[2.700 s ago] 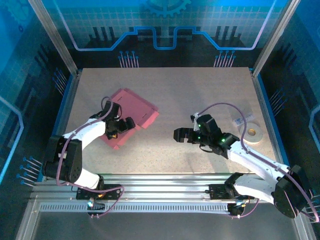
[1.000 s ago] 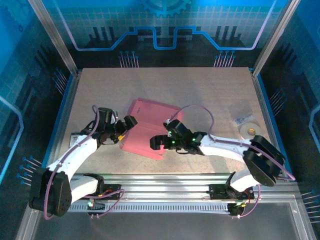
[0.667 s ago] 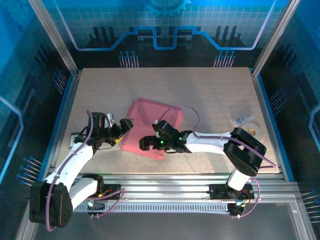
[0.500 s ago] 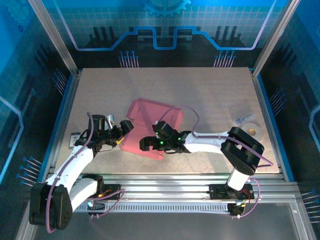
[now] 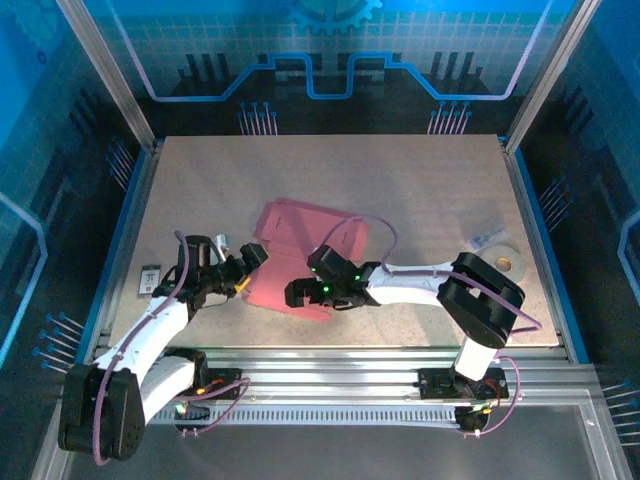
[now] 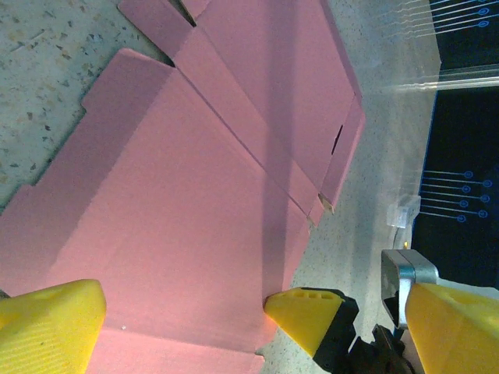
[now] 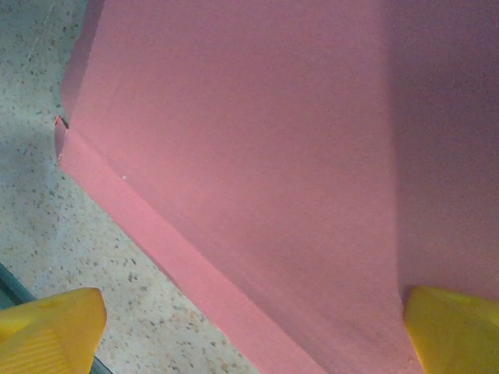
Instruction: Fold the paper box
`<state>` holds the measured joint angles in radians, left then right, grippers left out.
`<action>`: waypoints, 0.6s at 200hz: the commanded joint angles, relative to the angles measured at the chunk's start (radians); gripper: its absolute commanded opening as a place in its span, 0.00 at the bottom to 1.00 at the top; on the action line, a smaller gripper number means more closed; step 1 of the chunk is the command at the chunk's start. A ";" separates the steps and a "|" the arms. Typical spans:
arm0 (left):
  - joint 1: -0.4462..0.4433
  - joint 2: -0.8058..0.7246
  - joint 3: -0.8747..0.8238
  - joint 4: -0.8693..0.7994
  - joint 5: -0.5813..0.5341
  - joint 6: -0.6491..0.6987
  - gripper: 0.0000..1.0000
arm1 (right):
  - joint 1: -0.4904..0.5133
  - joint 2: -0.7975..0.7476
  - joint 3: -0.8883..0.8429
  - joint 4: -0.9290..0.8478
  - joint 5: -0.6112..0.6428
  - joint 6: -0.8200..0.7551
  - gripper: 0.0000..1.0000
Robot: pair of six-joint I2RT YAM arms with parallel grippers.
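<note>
Now, your two grippers meet one sheet: the left gripper (image 5: pixel 246 268), jaws spread wide and empty, beside the flat pink paper box (image 5: pixel 300 235) mid-table, the right gripper (image 5: pixel 300 287) equally wide over its near edge; one tape roll (image 5: pixel 505 263) far right.

The left arm (image 5: pixel 150 328) and right arm (image 5: pixel 410 283) pair white link shells with black joint housings. A lilac cable (image 5: pixel 365 217) loops along each. Green lights (image 5: pixel 325 290) glow on the right wrist. The left gripper (image 6: pixel 249 335) and right gripper (image 7: pixel 249 335) have jaws tipped with yellow, ribbed wedge pads (image 6: pixel 47 319).
</note>
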<state>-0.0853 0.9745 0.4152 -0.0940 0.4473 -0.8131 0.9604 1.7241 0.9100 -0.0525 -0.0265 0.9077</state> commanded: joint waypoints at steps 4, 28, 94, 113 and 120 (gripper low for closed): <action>-0.004 -0.039 -0.019 0.028 0.025 -0.002 0.99 | -0.031 -0.058 -0.078 -0.109 0.052 -0.033 1.00; -0.032 -0.048 -0.020 0.034 0.011 0.011 0.99 | -0.079 -0.130 -0.142 -0.159 0.080 -0.066 1.00; -0.130 0.026 0.016 0.002 -0.082 0.023 0.99 | -0.217 -0.363 -0.290 -0.271 0.102 -0.169 1.00; -0.148 0.066 0.059 -0.036 -0.105 0.034 0.99 | -0.223 -0.436 -0.305 -0.254 0.055 -0.228 1.00; -0.154 0.084 0.081 -0.055 -0.119 0.042 0.99 | -0.223 -0.459 -0.307 -0.246 0.045 -0.240 1.00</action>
<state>-0.2169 1.0138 0.4206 -0.0887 0.3805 -0.8085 0.7448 1.3422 0.6186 -0.2634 0.0494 0.7502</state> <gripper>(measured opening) 0.995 0.999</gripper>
